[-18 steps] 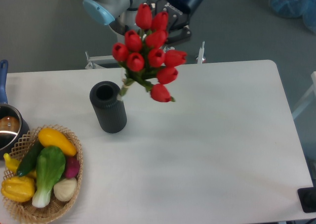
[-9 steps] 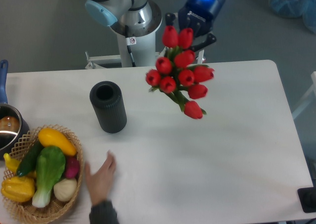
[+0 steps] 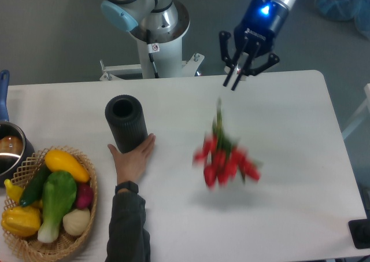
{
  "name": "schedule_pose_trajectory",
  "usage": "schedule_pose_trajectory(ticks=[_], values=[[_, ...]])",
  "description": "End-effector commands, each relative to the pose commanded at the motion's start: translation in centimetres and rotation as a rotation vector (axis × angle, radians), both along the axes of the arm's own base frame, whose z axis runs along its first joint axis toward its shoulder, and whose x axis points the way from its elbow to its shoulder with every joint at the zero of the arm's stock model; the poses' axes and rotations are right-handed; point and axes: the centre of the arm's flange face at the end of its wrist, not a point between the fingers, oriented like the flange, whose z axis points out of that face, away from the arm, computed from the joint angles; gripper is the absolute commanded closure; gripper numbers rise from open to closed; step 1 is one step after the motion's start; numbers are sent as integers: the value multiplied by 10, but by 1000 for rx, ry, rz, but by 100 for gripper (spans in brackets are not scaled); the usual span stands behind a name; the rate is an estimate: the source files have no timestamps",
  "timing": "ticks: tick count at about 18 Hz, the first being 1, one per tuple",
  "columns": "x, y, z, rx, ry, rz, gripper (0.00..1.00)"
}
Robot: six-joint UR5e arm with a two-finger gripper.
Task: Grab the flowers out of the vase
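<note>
I can read nothing here — the small sticker (image 3: 152, 47) on the arm's base column is too tiny.

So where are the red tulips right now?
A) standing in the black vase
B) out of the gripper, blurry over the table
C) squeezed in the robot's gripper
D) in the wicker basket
B: the red tulips are a blurred bunch over the white table, below the gripper, whose fingers hold nothing, and the black vase is empty.
</note>
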Motion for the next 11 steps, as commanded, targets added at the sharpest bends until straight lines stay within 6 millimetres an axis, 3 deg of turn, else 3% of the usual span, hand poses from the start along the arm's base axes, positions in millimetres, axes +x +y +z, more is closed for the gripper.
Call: schedule_pose_trajectory(ticks=[4,8,10,11], values=[[-10,3,-8,-13,14,-3,77],[-16,-7,-12,-180,112,4,73],[-12,0,-16,-232,162,-34,72],[-11,0,-15,-246,174,-43,66]])
